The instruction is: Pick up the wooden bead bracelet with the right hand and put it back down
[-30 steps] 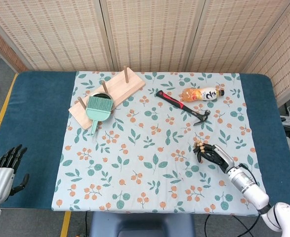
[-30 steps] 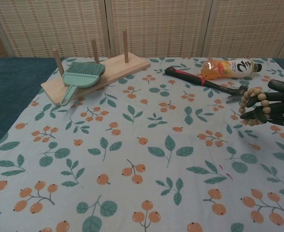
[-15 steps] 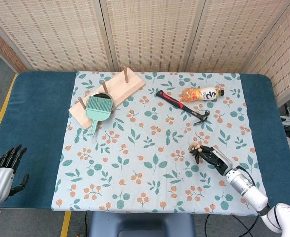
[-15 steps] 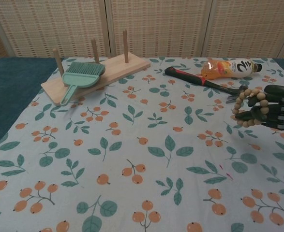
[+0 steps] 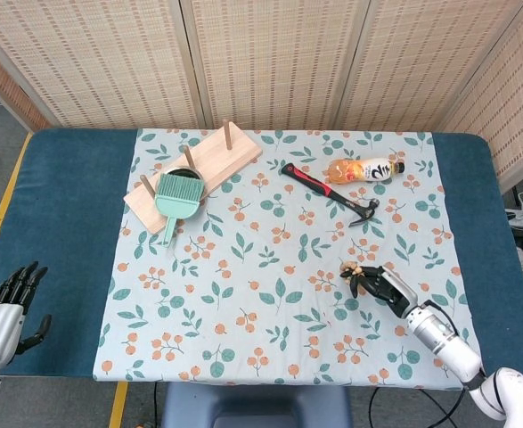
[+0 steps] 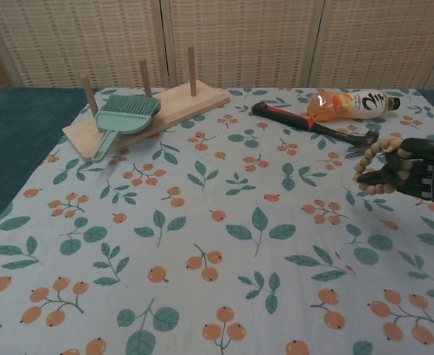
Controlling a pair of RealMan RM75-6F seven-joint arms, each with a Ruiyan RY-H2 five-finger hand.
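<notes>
My right hand [image 5: 381, 283] [image 6: 416, 174] holds the wooden bead bracelet [image 6: 372, 164] [image 5: 355, 272], a loop of light brown beads hanging around its black fingers. In the chest view the bracelet hangs clear of the floral cloth [image 6: 224, 222] at the right side. In the head view it is over the cloth's front right part, below the hammer. My left hand [image 5: 7, 308] rests open at the front left, over the blue table top, holding nothing.
A black and red hammer [image 5: 328, 193] and an orange drink bottle [image 5: 363, 169] lie behind the right hand. A wooden peg board [image 5: 199, 169] with a green brush [image 5: 177, 198] on it stands at the back left.
The right hand has drawn slightly toward the front edge and to the left with the bracelet in its fingers. The left hand has barely moved.
</notes>
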